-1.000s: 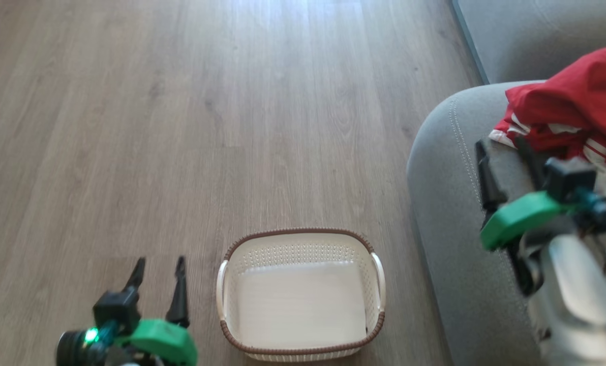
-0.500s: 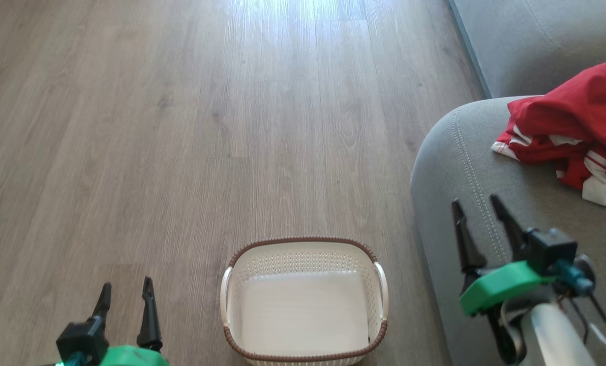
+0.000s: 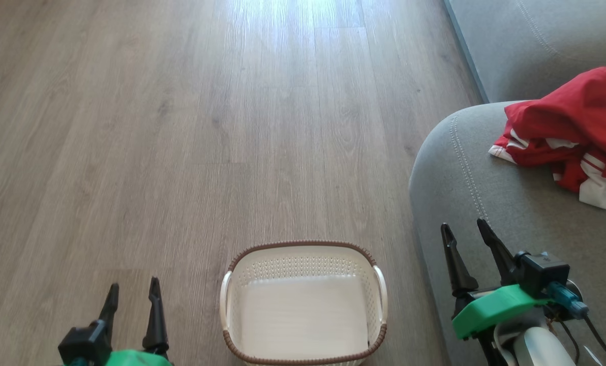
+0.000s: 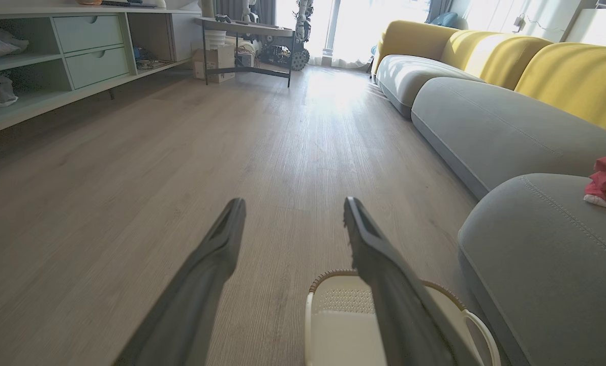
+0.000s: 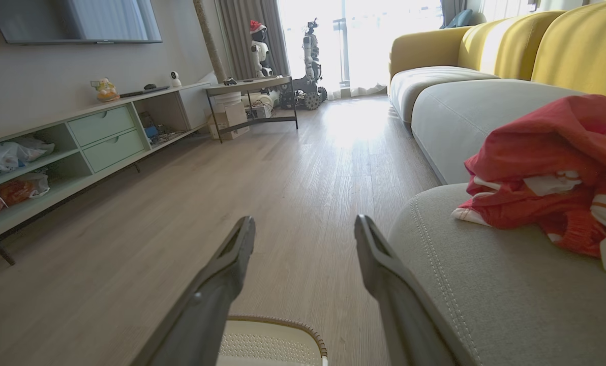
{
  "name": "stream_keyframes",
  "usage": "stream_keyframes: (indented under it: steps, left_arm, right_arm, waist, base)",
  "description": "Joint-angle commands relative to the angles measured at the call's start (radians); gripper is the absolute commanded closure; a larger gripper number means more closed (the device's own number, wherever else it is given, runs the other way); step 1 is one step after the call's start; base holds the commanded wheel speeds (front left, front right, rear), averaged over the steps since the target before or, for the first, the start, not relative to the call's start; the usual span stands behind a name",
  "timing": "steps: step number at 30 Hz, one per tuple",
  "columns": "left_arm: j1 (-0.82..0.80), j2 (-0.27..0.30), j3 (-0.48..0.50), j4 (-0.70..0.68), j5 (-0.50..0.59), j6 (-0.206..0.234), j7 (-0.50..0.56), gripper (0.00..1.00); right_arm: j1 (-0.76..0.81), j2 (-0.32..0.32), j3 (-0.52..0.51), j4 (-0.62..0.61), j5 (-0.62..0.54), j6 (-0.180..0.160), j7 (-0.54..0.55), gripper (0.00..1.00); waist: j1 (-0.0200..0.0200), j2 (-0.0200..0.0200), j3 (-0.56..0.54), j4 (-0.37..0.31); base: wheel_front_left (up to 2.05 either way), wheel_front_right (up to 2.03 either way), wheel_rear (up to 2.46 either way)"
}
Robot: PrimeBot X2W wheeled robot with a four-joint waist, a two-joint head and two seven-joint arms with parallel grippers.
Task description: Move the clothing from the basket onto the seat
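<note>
Head view: basket (image 3: 303, 262) sitting empty, clothing (image 3: 562, 132) lying on the seat (image 3: 486, 213)

The red heap is resting near the seat's far edge. The basket is standing on the floor (image 3: 181, 152) just beside the seat's rounded corner, showing nothing inside. The left gripper (image 3: 134, 284) and right gripper (image 3: 462, 224) are both hanging spread wide and holding nothing, the right one over the seat's edge. The transfer is looking not yet begun, so the next move is probably calling for grasping the red heap.
</note>
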Motion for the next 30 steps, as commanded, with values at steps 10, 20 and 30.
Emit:
stream_keyframes:
  steps: [10, 20, 30]
  left_arm:
    - [-0.012, -0.012, 0.06, -0.018, 0.033, -0.025, -0.012, 0.0]
    - [-0.01, -0.025, 0.069, -0.012, 0.048, -0.035, -0.012, 0.0]
    - [-0.012, -0.029, 0.06, 0.008, 0.053, -0.051, -0.012, 0.0]
  right_arm:
    - [-0.025, 0.005, 0.021, -0.035, 0.006, 0.0, -0.008, 0.0]
    - [-0.024, 0.005, 0.025, -0.025, 0.009, 0.0, -0.009, 0.0]
    - [-0.018, 0.005, 0.02, -0.017, 0.005, 0.0, -0.009, 0.0]
  waist:
    - [0.0, 0.0, -0.002, 0.002]
    - [0.0, 0.0, -0.005, 0.005]
    - [0.0, 0.0, -0.009, 0.004]
  base:
    - [0.0, 0.0, 0.0]
    - [0.0, 0.0, 0.0]
    - [0.0, 0.0, 0.0]
